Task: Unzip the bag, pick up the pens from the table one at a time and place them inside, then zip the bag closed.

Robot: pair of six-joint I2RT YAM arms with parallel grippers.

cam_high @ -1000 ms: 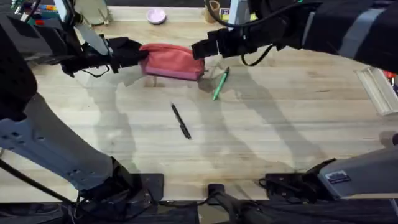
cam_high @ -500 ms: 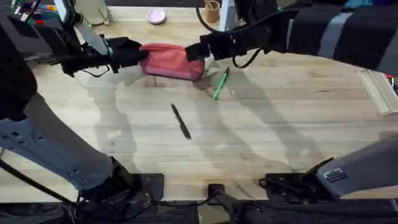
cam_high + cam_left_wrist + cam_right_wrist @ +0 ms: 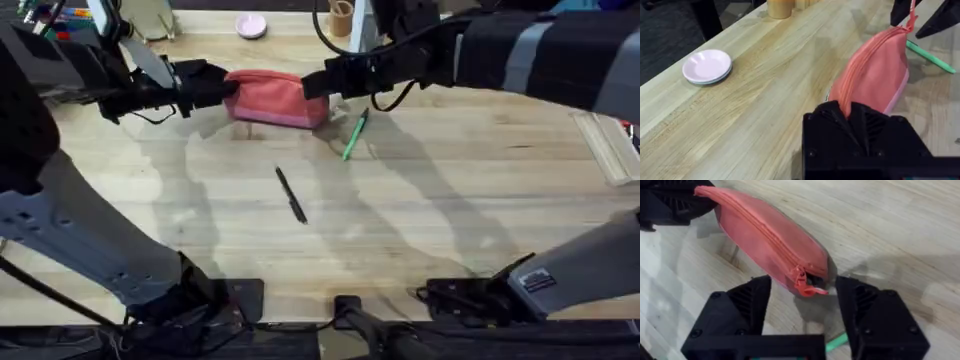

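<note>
Bag (image 3: 275, 98) lies on the far half of the desk (image 3: 450, 220), zipper closed along its top seam, red pull cord (image 3: 810, 287) hanging off the right-hand end. Left gripper (image 3: 857, 117) is clamped tight on the bag's left end, anchoring it. Right gripper (image 3: 802, 300) hovers at the pull end, fingers (image 3: 742, 305) spread wide either side of the cord, gripping nothing. Green pen (image 3: 354, 135) rests just beside the bag, black pen (image 3: 291, 194) nearer mid-desk, both untouched.

Step in hand, by my reading: catching the pull. Close squarely on the cord or slider, not fabric, then draw along the seam toward the anchored end, keeping the bag taut so the zipper doesn't bunch.
</note>
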